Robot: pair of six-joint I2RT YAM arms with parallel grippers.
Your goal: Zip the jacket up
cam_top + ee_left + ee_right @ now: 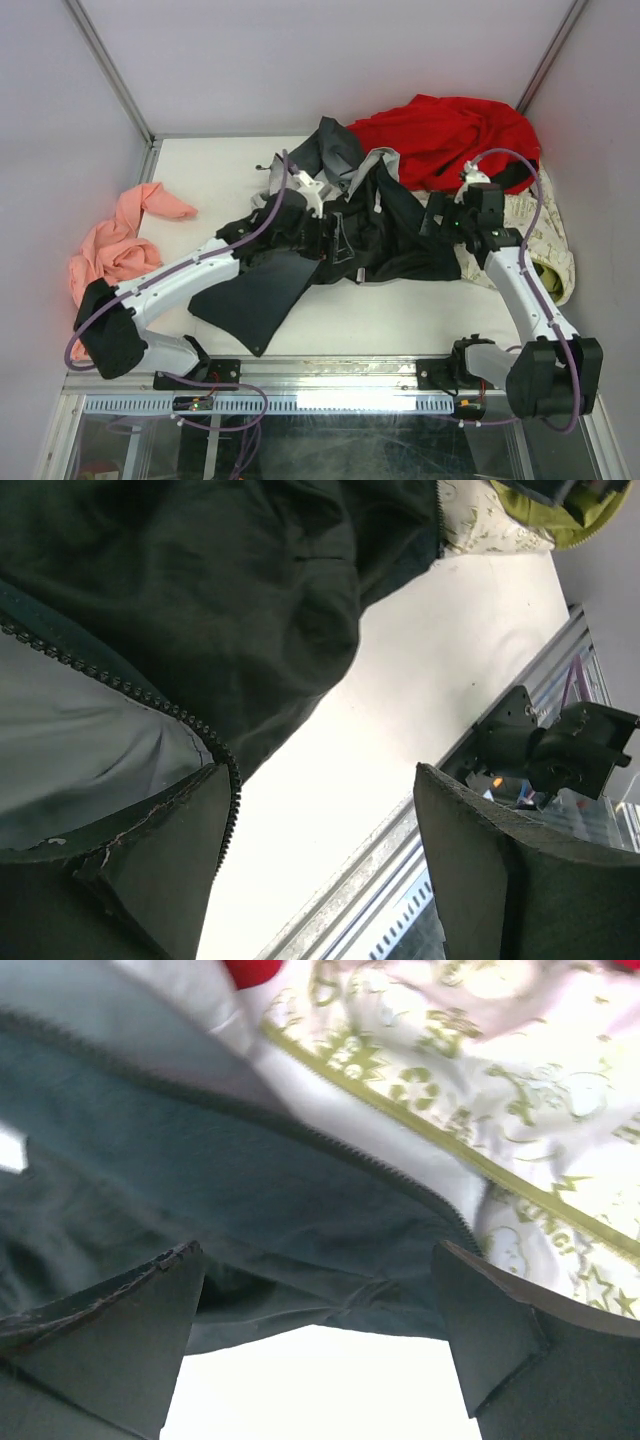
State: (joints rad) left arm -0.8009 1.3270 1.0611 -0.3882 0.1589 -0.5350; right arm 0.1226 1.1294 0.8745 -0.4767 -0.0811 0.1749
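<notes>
Barely started, judging by the layout. Jacket (350, 235) crumpled on tabletop (420, 320), front open, zipper teeth (130, 690) unjoined. Left pincer (320, 820) and right pincer (320, 1300) spread wide beside its fabric, gripping nothing. Left to do: aligning halves, zipping.

Both my arms stretch forward, angled inward toward each other; my left hand (306, 190) and right hand (441, 216) each hold their fingers spread wide apart.
</notes>
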